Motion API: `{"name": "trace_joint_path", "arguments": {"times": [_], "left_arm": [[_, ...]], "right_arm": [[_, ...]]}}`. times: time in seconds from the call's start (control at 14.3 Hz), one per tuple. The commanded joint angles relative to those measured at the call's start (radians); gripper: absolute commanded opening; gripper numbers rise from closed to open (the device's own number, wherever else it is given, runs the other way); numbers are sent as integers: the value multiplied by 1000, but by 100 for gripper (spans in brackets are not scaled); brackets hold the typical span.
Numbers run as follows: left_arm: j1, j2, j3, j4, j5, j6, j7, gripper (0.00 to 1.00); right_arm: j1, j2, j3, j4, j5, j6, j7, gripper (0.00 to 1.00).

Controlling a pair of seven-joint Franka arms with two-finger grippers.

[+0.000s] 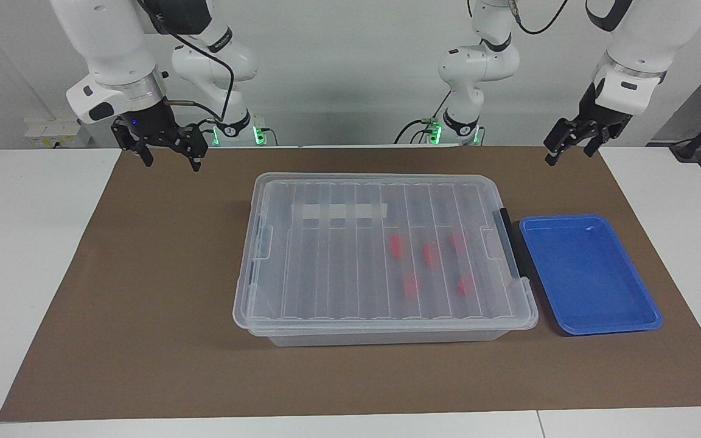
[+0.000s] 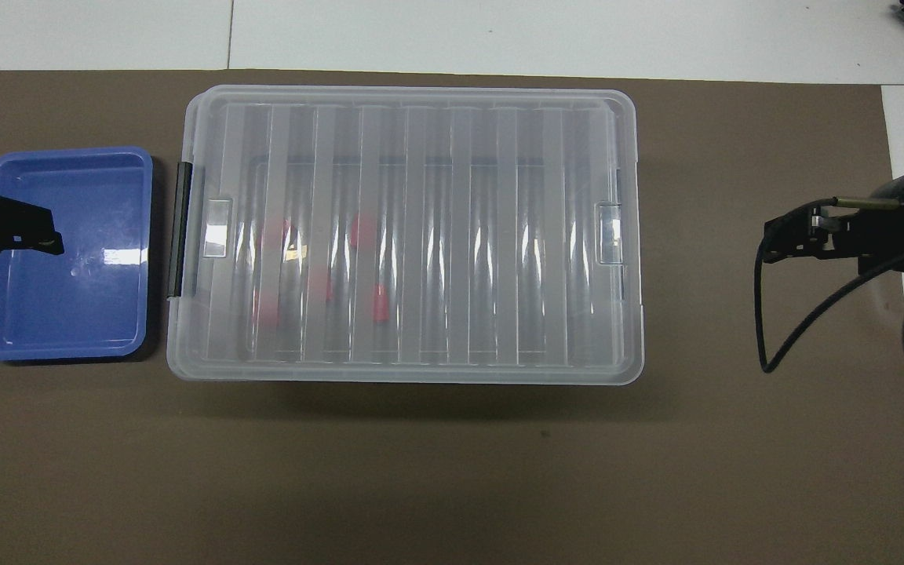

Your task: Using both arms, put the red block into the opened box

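Note:
The box (image 1: 326, 267) (image 2: 436, 235) is a clear bin in the middle of the brown mat, with its ribbed lid lying flat on it. Several red blocks (image 1: 428, 254) (image 2: 380, 304) show through the lid, inside the box at the end with the dark handle (image 1: 509, 243). My right gripper (image 1: 170, 159) (image 2: 767, 239) hangs open and holds nothing, high over the mat at the right arm's end, well apart from the box. Just as high over the mat's edge at the left arm's end, my left gripper (image 1: 569, 152) (image 2: 5, 235) is open and holds nothing.
A shallow blue tray (image 1: 588, 274) (image 2: 67, 298) with nothing in it sits on the mat beside the box's handle end. A white strip (image 1: 338, 211) of glare shows on the lid. The brown mat (image 1: 162, 292) is ringed by white table.

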State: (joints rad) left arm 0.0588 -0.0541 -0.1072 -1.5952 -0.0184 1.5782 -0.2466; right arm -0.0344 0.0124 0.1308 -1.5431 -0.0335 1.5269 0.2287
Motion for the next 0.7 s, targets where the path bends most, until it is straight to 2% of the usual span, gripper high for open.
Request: {"name": "trace_joint_path", "arguments": {"times": [0.0,0.63], "left_arm": [[1,-10,1,-11,5,-7,0,100],[1,-10,3,-11,5,-7,0,100]], "right_arm": [[-10,-32,3,-37,14,3,-22,100],[-12,-42,3,-54,14,4,-12,100]]}}
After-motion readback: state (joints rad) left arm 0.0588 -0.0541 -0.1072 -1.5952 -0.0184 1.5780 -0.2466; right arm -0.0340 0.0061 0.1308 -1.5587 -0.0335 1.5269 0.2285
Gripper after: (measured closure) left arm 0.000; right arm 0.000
